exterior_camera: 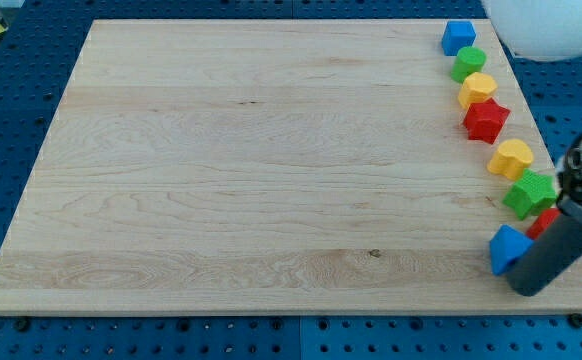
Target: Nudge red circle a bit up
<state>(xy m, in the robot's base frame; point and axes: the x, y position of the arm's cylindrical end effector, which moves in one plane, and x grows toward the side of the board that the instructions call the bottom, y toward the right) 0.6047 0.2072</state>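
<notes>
We have no pincer on this rig, so there is no spread or pinch state to record; the arm ends in a dark rod, and my tip (pixel 527 290) sits at the lower right of the frame, on the pale wooden counter (pixel 251 170).

The target, the red circle block (pixel 543 222), shows only as a small red sliver at the right edge, mostly hidden behind the rod. It lies between the green star-shaped block (pixel 528 194) above it and the blue block (pixel 509 247) (shape unclear, roughly triangular) to its lower left. My tip appears to rest just below the blue block and below-left of the red one; we cannot tell whether it touches either.

Further up the right edge runs a column: a yellow heart-shaped block (pixel 512 158), a red star-shaped block (pixel 486 120), a yellow rounded block (pixel 477 89), a green rounded block (pixel 468 63) and a blue cube-like block (pixel 458 37).

Judgement for the step: the push should come from directly beneath the red circle, toward the frame's top. We would first bring my tip rightward, clear of the blue block, so that block is not dragged along. Keep the stroke short: the green star lies close above, and a long push would likely shove it too. The counter's right edge is near, so any rightward drift risks the block sliding off.
</notes>
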